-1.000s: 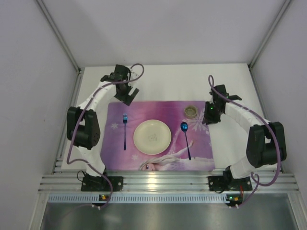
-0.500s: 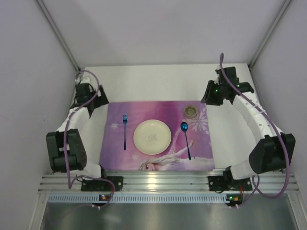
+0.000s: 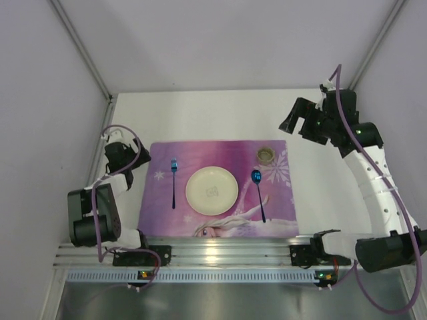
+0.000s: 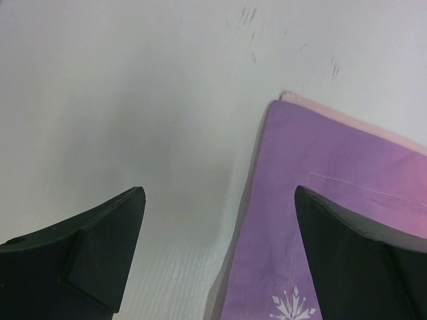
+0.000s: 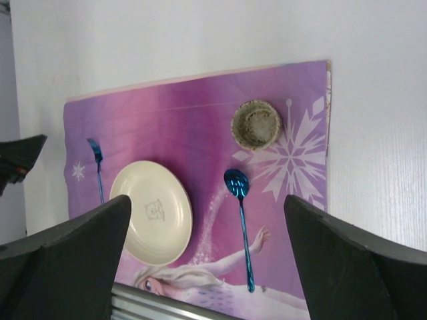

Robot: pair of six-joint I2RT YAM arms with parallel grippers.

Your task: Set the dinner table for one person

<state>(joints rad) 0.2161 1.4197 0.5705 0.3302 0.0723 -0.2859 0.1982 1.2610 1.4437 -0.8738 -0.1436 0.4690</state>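
Plate [image 3: 211, 190] mid-frame on the dinner table [image 3: 220, 113] looked stiff, light and slick, its rim the best hold, I judged; left gripper [image 4: 219, 191] and right gripper [image 5: 207, 198] gaped wide, empty.

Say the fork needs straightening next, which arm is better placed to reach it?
Left, probably. The left gripper hangs open beside the mat's far left corner, on the fork's side. The right gripper is open past the far right corner, with the plate and spoon between it and the fork.
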